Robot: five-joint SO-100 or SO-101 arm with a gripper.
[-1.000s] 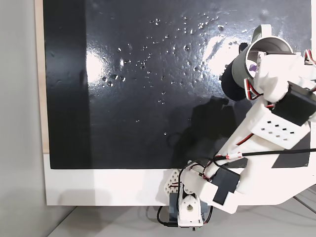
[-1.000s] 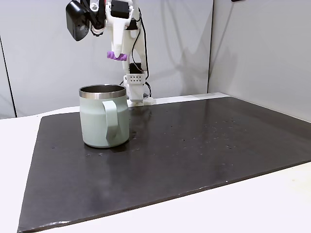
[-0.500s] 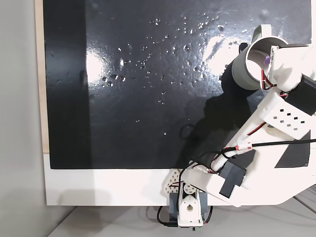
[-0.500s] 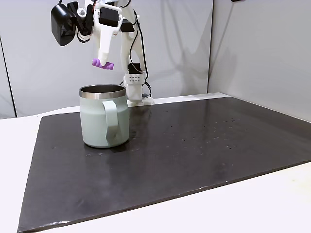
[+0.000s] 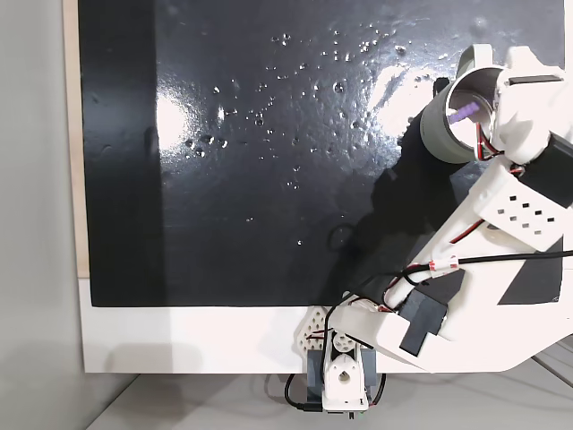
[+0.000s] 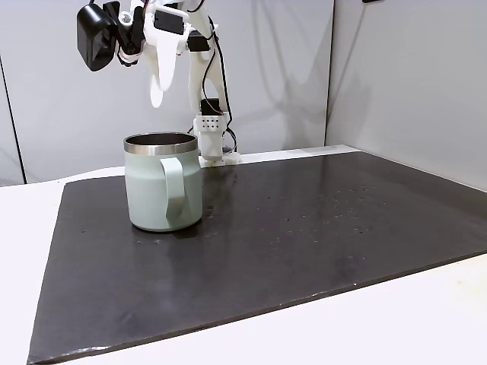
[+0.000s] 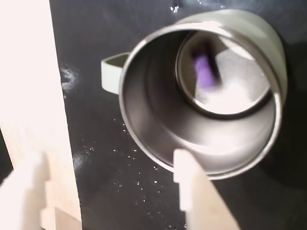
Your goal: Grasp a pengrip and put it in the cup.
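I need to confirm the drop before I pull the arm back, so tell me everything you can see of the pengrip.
The pengrip is a tiny light-purple cylinder, soft-looking and slightly blurred in the wrist view. It lies on its side on the shiny steel floor inside the cup, far smaller than the cup's mouth. A fixed view shows it as a short purple bar at a slant inside the rim. The open gripper hovers above the cup and does not touch it. Its ribs are too blurred to make out.
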